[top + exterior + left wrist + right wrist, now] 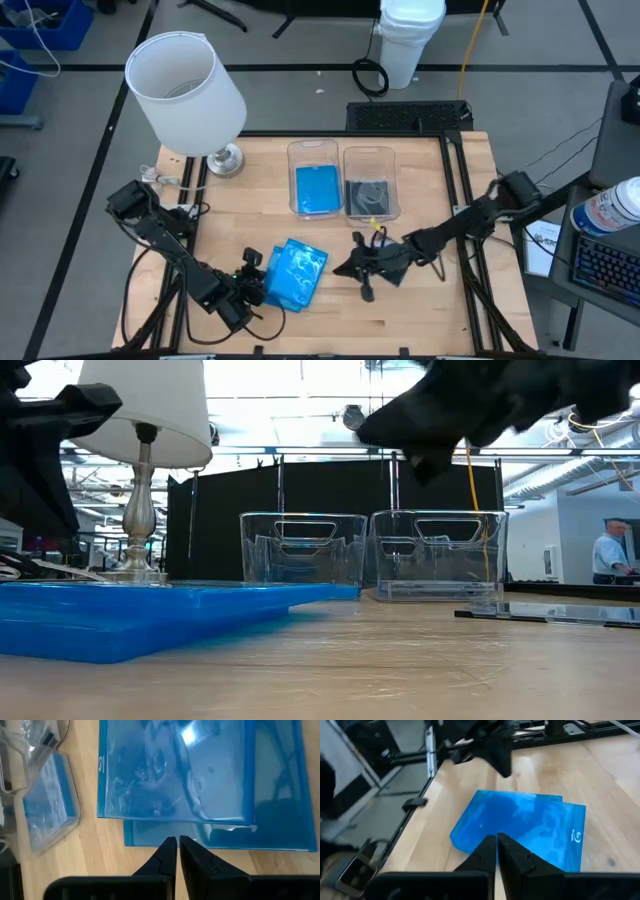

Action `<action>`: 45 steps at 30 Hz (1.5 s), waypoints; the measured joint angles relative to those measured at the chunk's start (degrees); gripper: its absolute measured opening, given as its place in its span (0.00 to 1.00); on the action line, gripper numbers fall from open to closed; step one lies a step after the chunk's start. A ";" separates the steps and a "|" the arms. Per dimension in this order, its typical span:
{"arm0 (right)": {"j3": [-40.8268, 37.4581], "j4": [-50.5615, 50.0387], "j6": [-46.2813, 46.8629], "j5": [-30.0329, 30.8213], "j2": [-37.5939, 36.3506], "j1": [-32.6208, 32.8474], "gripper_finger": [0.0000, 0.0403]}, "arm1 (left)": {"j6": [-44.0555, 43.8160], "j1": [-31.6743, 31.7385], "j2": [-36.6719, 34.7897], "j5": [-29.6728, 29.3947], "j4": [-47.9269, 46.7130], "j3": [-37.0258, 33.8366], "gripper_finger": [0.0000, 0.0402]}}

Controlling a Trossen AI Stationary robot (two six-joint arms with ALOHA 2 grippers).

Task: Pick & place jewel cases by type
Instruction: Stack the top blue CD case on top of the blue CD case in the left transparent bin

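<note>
You can read only small white logos on the stacked blue jewel cases (296, 274). They lie on the surface (430, 300), just ahead of your clenched, empty left end effector (176, 841); your right end effector (496, 838), also clenched, hovers beside them.

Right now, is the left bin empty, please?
No. The left bin holds a blue case lying flat on its floor.

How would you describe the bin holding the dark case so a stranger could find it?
Start at the white lamp on the wooden table; two clear bins stand side by side to its right. The right-hand bin is the one: it holds a dark grey case, while the left-hand bin holds a bright blue case.
</note>
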 joint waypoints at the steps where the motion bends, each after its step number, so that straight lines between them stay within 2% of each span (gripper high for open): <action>1: 0.00 1.71 0.52 -0.05 1.32 -0.44 0.05 | 0.10 -0.06 0.00 0.00 0.17 0.00 0.08; 6: 0.05 3.99 4.68 -0.98 5.86 -3.14 0.22 | 1.44 0.00 0.00 -1.89 1.74 0.00 0.08; 9: 0.05 3.89 8.23 -4.75 6.85 -4.78 0.35 | 1.56 -0.24 0.00 -2.85 2.11 0.00 0.12; 14: 0.05 2.70 12.17 -6.58 7.09 -5.71 0.55 | 1.25 -0.20 0.00 -2.91 3.19 0.00 0.24; 19: 0.05 1.01 14.82 -6.59 7.09 -5.69 0.66 | 4.18 -0.52 0.00 -2.29 7.25 0.00 0.42; 24: 0.05 -1.19 17.28 -5.63 7.14 -5.69 0.71 | 7.53 -0.98 0.00 1.69 10.59 0.04 0.58; 29: 0.05 -1.40 17.11 -4.96 7.14 -5.84 0.70 | 7.95 -0.98 0.00 2.80 11.23 0.04 0.68; 38: 0.05 -1.64 12.87 -5.01 7.14 -5.70 0.70 | 5.12 -0.85 0.02 3.58 11.20 0.04 0.71; 45: 0.05 -1.89 14.81 -5.05 7.14 -5.67 0.69 | 2.38 -0.85 0.07 5.20 11.13 0.04 0.71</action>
